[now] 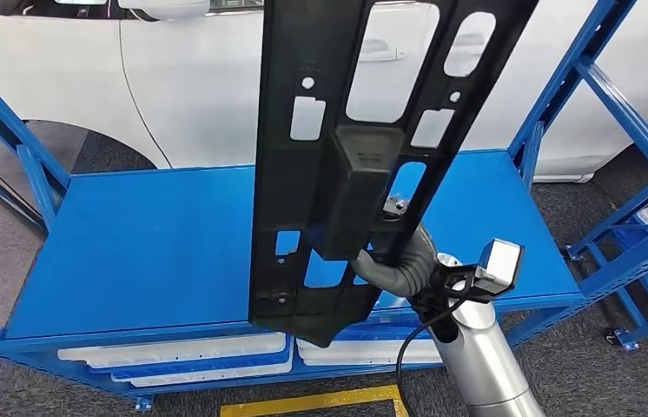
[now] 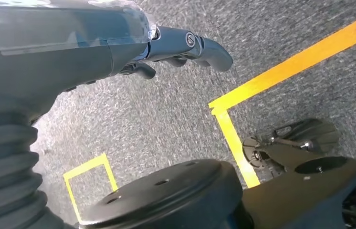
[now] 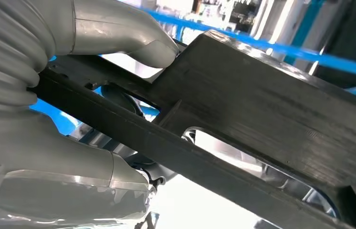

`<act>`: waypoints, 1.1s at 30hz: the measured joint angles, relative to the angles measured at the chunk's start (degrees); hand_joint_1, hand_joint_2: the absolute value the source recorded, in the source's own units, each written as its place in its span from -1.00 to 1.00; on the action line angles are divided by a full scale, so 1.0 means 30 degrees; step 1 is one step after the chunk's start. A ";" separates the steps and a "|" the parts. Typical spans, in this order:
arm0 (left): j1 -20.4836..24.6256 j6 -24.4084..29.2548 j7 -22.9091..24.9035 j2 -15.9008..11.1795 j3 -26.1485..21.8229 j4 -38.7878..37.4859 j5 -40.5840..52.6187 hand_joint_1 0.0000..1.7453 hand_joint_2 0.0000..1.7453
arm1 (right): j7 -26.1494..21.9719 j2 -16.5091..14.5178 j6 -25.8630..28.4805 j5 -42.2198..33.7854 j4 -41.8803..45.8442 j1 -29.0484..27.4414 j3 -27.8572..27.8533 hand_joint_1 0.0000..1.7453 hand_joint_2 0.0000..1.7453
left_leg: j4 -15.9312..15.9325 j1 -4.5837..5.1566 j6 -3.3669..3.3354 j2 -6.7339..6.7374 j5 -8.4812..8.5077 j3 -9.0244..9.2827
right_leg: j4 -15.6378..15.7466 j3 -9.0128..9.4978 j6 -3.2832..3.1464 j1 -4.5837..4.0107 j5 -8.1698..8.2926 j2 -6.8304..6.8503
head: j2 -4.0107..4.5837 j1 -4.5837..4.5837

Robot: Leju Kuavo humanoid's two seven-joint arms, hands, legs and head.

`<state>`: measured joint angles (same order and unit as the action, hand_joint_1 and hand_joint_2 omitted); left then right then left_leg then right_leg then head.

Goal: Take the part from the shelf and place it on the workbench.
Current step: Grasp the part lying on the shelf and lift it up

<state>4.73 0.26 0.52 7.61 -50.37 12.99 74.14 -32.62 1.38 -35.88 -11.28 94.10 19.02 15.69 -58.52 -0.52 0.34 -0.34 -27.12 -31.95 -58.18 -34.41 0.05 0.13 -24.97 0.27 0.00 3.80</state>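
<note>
A long black part [image 1: 347, 165] is held upright above the blue counter [image 1: 147, 243], gripped near its lower end by the right robot hand [image 1: 390, 261] at five o'clock. The left robot hand [image 2: 185, 47] hangs over grey floor [image 2: 166, 119], fingers loosely curled around nothing.

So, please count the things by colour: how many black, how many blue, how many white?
Black: 1, the part, held by the right robot hand
Blue: several, the shelves and the blue trays
White: several, the car and the white trays
Total: more than 3
</note>
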 joint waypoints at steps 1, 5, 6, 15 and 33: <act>0.0014 0.0013 -0.0015 0.0004 -0.0016 -0.0004 -0.0036 -1.00 1.00 | 0.0015 -0.0003 -0.0058 -0.0042 0.0180 -0.0202 0.0125 0.98 1.00 | 0.0072 0.0022 -0.0107 -0.0020 0.0028 -0.0018 | -0.0017 -0.0045 0.0092 -0.0001 0.0036 -0.0002 | 0.0000 0.0000; 0.0115 0.0057 -0.0077 0.0073 -0.0054 -0.0004 -0.0087 -1.00 1.00 | 0.0019 -0.0002 -0.0069 -0.0111 0.0818 -0.0764 0.0614 0.96 1.00 | 0.0316 -0.0092 -0.0550 0.0034 0.0258 0.0077 | -0.1461 -0.0729 0.0473 0.0069 -0.0918 -0.0052 | 0.0000 -0.0004; 0.0132 0.0064 -0.0088 0.0076 -0.0082 -0.0004 -0.0091 -1.00 1.00 | 0.0013 -0.0002 -0.0064 -0.0120 0.0890 -0.0851 0.0672 0.96 1.00 | 0.0329 -0.0078 -0.0592 0.0057 0.0270 0.0074 | -0.2667 -0.1294 0.0552 0.0090 -0.1520 -0.0057 | 0.0000 -0.0004; 0.0141 0.0087 -0.0151 0.0149 -0.0302 -0.0009 0.0031 -1.00 1.00 | 0.0009 0.0002 -0.0053 -0.0153 0.1176 -0.1238 0.0962 0.96 1.00 | 0.0243 0.0028 -0.0327 0.0033 0.0164 0.0094 | -0.0004 0.0100 0.0260 0.0053 -0.0043 -0.0059 | 0.0000 -0.0004; 0.0065 -0.0191 -0.1077 0.0098 -0.0448 -0.0047 -0.0211 -1.00 1.00 | -0.0158 0.0011 0.0437 0.0301 0.1341 -0.1145 0.1455 0.96 1.00 | 0.0243 0.0033 -0.0247 0.0000 -0.0004 0.0248 | -0.0023 0.0065 0.0218 0.0046 -0.0080 -0.0050 | 0.0000 -0.0004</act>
<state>4.93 -0.32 -2.71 7.91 -51.71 12.85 73.51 -33.09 1.42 -34.57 -10.38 98.13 15.59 20.05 -57.79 -0.43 -0.40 -0.33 -27.14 -31.20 -58.25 -34.22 0.70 0.27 -25.21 0.12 0.00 3.79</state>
